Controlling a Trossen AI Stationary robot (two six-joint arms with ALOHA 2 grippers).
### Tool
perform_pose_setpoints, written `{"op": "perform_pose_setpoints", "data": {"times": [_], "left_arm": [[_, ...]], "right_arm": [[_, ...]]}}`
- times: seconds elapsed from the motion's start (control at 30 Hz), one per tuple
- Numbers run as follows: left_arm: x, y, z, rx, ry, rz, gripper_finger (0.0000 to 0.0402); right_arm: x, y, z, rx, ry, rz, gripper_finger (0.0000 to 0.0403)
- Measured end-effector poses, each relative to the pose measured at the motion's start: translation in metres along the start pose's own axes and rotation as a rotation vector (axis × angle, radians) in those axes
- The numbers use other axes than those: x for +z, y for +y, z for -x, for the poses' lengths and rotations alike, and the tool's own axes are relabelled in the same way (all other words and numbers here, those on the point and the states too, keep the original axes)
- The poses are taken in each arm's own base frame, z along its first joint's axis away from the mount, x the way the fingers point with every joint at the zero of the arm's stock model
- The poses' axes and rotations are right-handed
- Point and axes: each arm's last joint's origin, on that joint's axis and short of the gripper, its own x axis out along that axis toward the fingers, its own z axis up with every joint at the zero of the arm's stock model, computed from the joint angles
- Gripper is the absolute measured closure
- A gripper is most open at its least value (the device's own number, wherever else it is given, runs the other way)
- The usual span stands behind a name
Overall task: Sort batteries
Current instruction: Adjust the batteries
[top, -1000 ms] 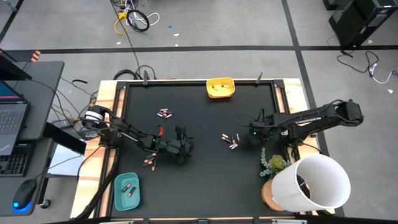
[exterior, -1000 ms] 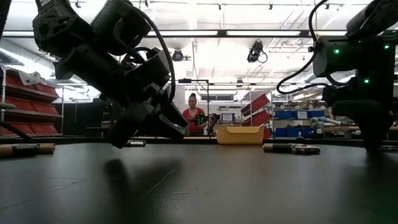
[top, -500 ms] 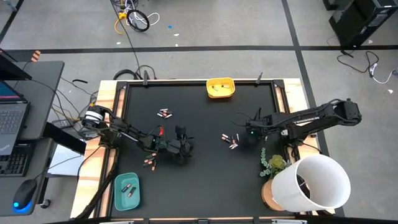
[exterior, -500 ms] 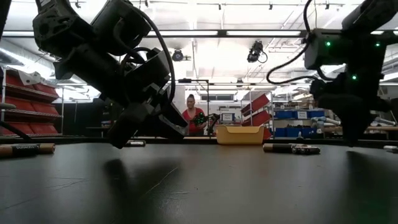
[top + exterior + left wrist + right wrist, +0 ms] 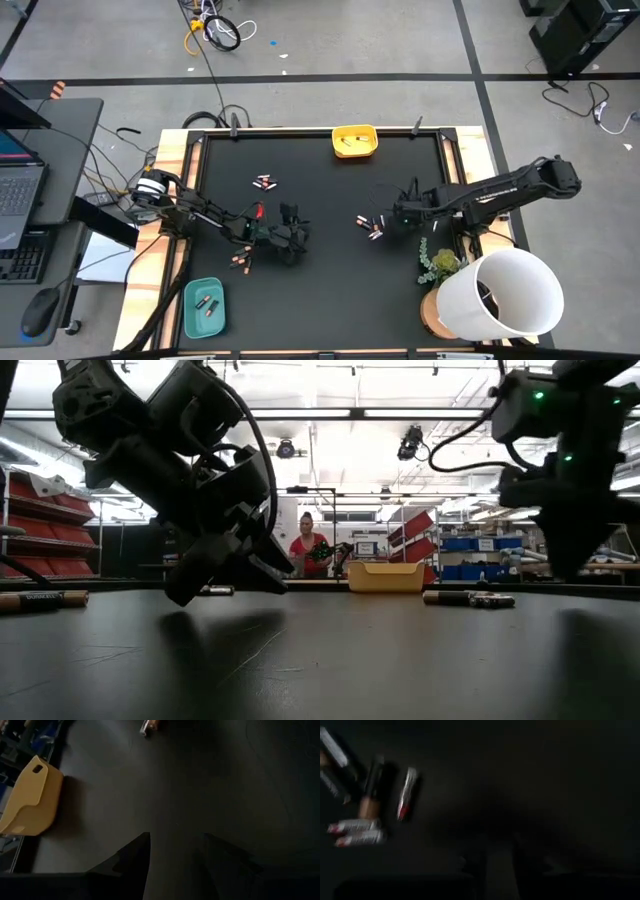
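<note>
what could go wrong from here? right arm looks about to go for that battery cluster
1. The batteries near the right gripper lie bunched close together; closing on one could nudge or drag a neighbour.
2. In the right wrist view the cluster sits off to one side of the fingers, so a straight descent may miss.
3. The left gripper hovers mid-table with loose batteries nearby; a sweep toward the teal tray could scatter them.

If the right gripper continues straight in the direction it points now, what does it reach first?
Probably the small cluster of silvery and copper-black batteries on the black table. The right gripper points at them from close by; how high it hangs is unclear.
</note>
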Motion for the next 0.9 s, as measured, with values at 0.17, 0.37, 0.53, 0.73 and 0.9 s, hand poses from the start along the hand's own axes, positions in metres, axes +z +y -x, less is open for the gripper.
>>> {"op": "perform_pose_setpoints", "data": {"times": [0.17, 0.37, 0.53, 0.73, 0.9], "left_arm": [[0.006, 0.002, 0.000, 0.020, -0.060, -0.009, 0.0204], [0.017, 0.005, 0.000, -0.007, -0.120, -0.008, 0.0204], [0.017, 0.005, 0.000, -0.009, -0.120, -0.015, 0.0204], [0.016, 0.004, -0.001, -0.014, -0.108, -0.023, 0.0204], [0.015, 0.003, -0.001, -0.021, -0.093, -0.034, 0.0204]], "right_arm": [[-0.015, -0.001, -0.003, -0.153, 0.209, 0.155, 0.0307], [-0.013, 0.012, -0.004, -0.402, 0.494, 0.325, 0.0313], [-0.012, 0.021, -0.024, -0.522, 0.655, 0.413, 0.0313], [-0.008, 0.019, -0.043, -0.639, 0.796, 0.529, 0.0321], [-0.005, 0.013, -0.049, -0.633, 0.816, 0.597, 0.0331]]}}
